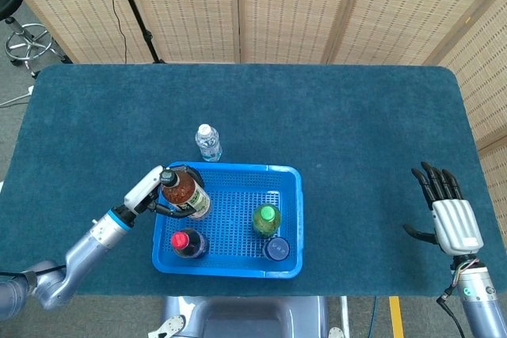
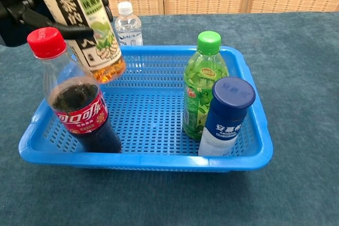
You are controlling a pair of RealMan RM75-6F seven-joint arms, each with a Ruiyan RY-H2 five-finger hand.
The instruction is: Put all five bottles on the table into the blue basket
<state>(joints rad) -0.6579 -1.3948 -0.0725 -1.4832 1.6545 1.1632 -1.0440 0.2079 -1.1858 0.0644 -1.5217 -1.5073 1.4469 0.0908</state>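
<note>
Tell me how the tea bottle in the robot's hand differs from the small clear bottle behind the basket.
The amber tea bottle with the green label hangs tilted over the blue plastic basket, gripped by the left hand. The small clear water bottle with the white cap stands upright on the table, untouched, and looks smaller. Both are capped.

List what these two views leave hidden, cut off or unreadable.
- Tea bottle: cap cut off by the chest view's top edge.
- Left hand: mostly beyond the chest view's left edge; the grip is partly hidden behind the bottle.
- Right hand: absent from the chest view.
- Water bottle: base hidden behind the basket rim in the chest view; label too small to read in the head view.
- Cola bottle: label unseen from overhead.
</note>
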